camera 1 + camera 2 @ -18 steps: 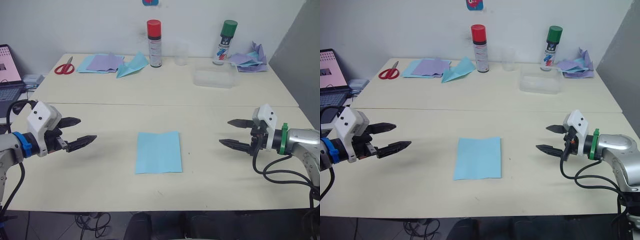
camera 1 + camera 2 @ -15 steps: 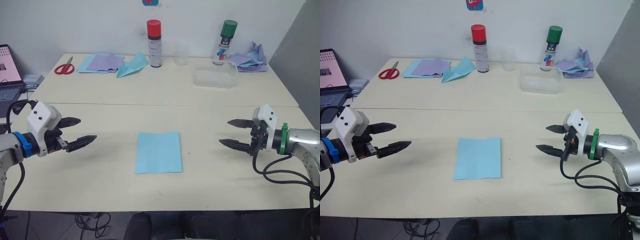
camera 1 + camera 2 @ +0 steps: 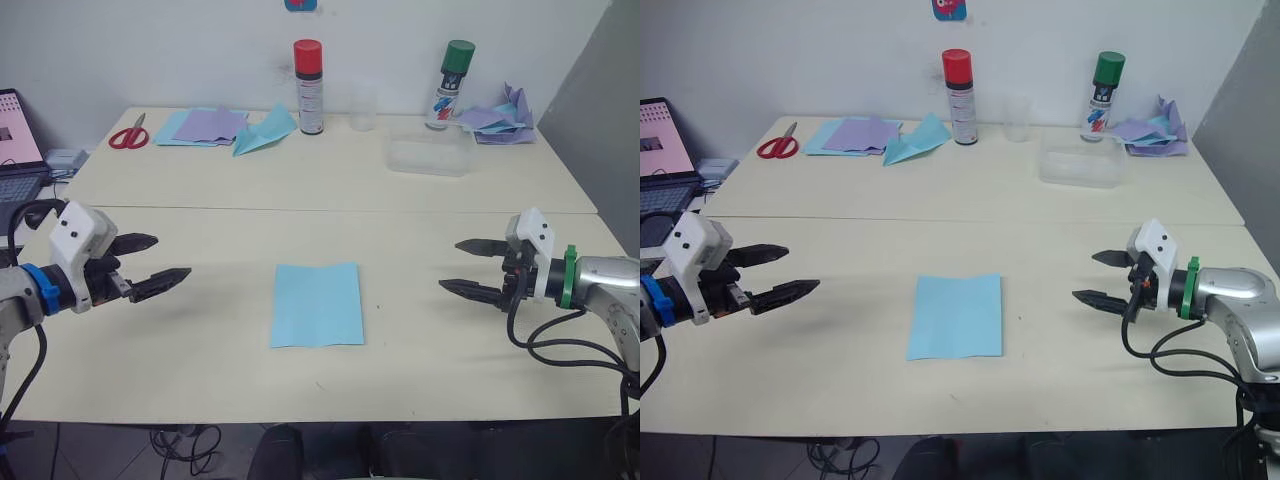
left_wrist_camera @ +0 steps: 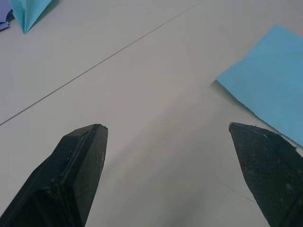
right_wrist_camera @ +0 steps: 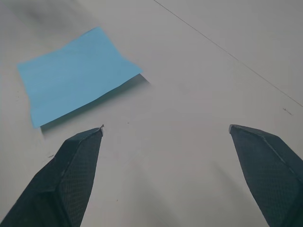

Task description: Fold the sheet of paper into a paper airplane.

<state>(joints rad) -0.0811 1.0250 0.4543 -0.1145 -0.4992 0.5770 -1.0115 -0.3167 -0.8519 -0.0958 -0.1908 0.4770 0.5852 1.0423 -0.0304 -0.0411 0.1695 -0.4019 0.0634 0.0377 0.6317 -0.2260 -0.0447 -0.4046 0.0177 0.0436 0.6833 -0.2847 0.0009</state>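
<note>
No legible text, brand, number or sign anywhere. Red-capped spray can (image 3: 309, 87): label carries print, too small to read. Green-capped spray can (image 3: 450, 84): label graphics present, wording not readable. Laptop screen (image 3: 664, 137) at table's left edge: pinkish display with a dark patch, no characters made out. Sticker on wall (image 3: 949, 9) above the red-capped can: cut off at the frame edge, coloured shapes, no lettering discernible.

White wrist blocks with black tapered fingers — blue band on the left arm, green on the right — black cables trailing.
</note>
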